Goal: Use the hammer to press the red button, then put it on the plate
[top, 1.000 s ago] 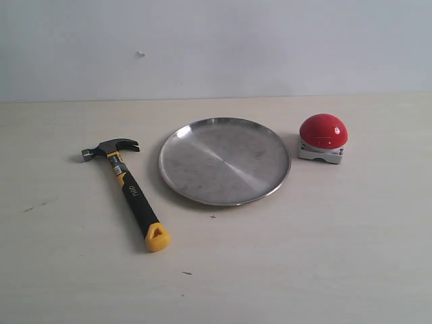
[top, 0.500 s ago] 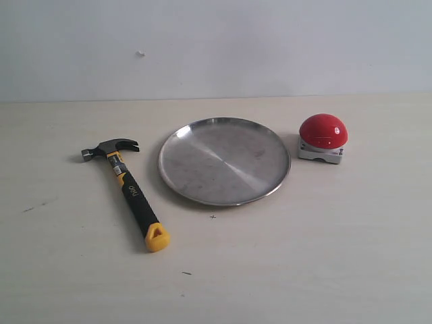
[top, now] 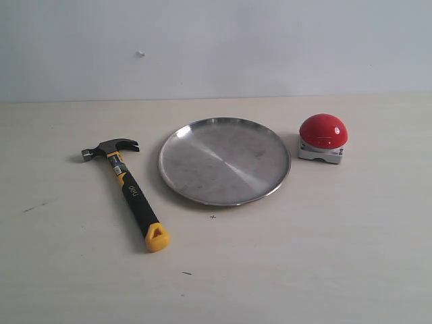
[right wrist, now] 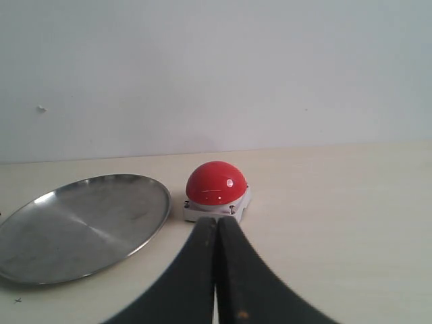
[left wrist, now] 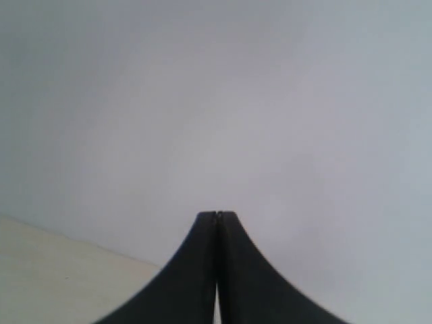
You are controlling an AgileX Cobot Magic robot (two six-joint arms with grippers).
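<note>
The hammer (top: pixel 126 187) lies flat on the table left of the plate (top: pixel 224 160), dark head toward the wall, yellow end toward the front. The red button (top: pixel 323 137) sits right of the plate on its grey-white base. Neither arm shows in the exterior view. My left gripper (left wrist: pixel 217 216) is shut and empty, facing the bare wall; no task object shows in its view. My right gripper (right wrist: pixel 217 221) is shut and empty, its tips pointing at the red button (right wrist: pixel 217 190) a short way beyond them, with the plate (right wrist: pixel 81 226) beside it.
A pale wooden table (top: pixel 304 256) runs to a plain white wall (top: pixel 270 47) at the back. A few small dark marks (top: pixel 212 217) dot the tabletop near the plate and the front.
</note>
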